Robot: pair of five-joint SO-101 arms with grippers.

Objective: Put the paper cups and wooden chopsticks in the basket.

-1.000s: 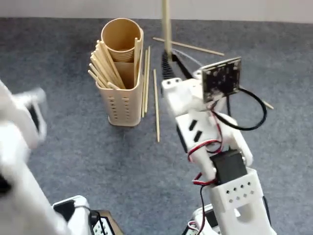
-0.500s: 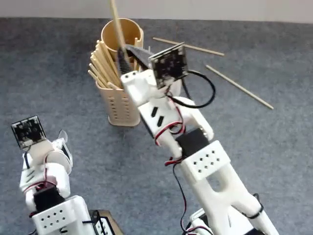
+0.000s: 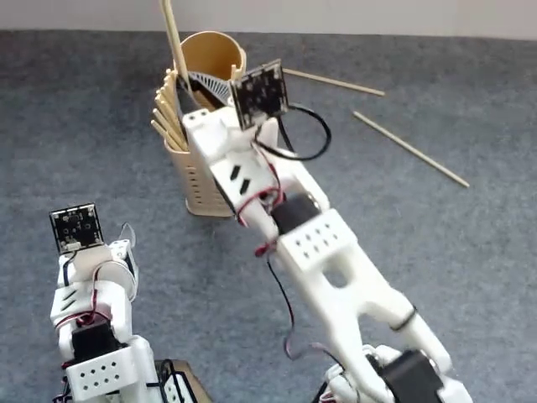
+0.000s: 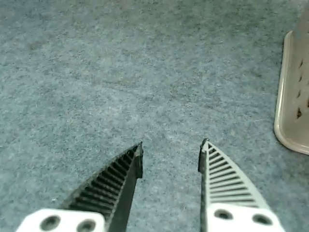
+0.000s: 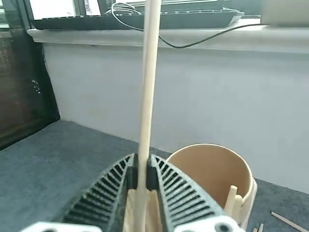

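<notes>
- Grey carpeted table (image 3: 101,92) under both arms.
- Beige basket (image 3: 210,185) upright at far centre, with a paper cup (image 3: 210,54) and a bundle of chopsticks (image 3: 172,113) inside.
- Right gripper (image 5: 141,162) just above the basket, clamped on one upright chopstick (image 5: 147,96).
- Left gripper (image 4: 170,152) at near left, low over the carpet, jaws parted, bare carpet between.
- Two loose chopsticks (image 3: 411,149) flat on the carpet at far right.

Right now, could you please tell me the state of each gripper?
Left gripper: open, holding nothing.
Right gripper: closed on a chopstick.
</notes>
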